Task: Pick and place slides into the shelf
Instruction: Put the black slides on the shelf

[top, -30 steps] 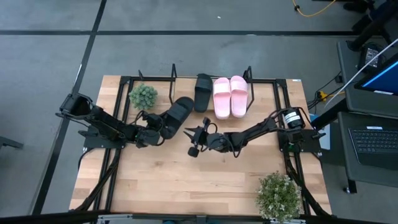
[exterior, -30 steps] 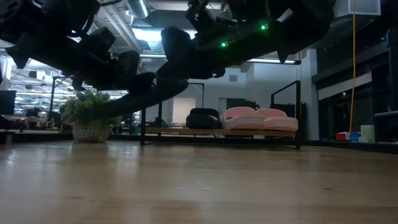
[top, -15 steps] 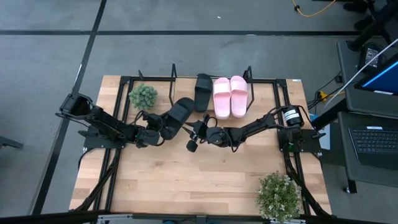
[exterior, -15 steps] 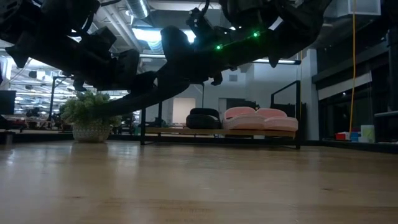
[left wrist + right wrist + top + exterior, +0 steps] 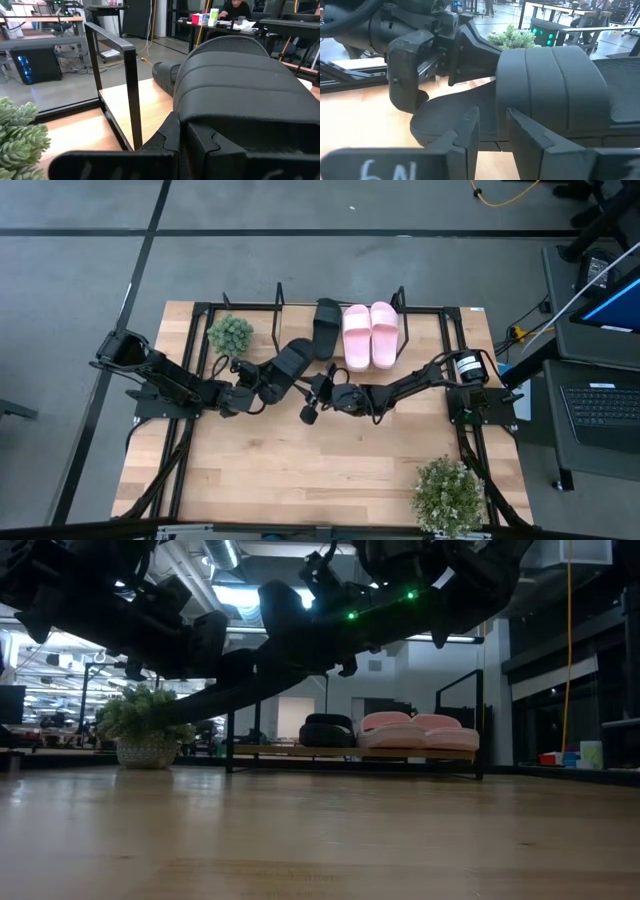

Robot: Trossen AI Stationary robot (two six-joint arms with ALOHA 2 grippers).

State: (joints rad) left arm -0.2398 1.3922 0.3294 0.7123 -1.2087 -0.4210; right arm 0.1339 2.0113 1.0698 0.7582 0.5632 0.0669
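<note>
A black slide (image 5: 288, 362) hangs in the air left of the table's middle, in front of the shelf (image 5: 279, 295). My left gripper (image 5: 258, 383) is shut on it. My right gripper (image 5: 312, 393) stands at the slide's right side, below its strap (image 5: 550, 85). Its fingers are a narrow gap apart, and I cannot tell whether they touch the slide. On the shelf board rest a second black slide (image 5: 327, 326) and two pink slides (image 5: 357, 337) side by side, soles down. My left gripper holds the black slide by the edge of its strap, pinched between the two fingers (image 5: 172, 135). It comes level from the table's left, along the slide. The gripper body hides the exact place of contact. The slide is lifted clear of the table (image 5: 240, 690), toe toward the shelf and tilted upward.
A small potted plant (image 5: 231, 333) stands left of the shelf, close to the held slide. A larger plant (image 5: 450, 492) stands at the near right corner. A black frame (image 5: 200, 310) runs around the table. The shelf's upright (image 5: 131, 95) stands just left of the slide's toe.
My right gripper has gone toward the far edge and up to the held slide's right side. My left gripper has carried the black slide a little toward the far edge and the shelf, still lifted clear.
</note>
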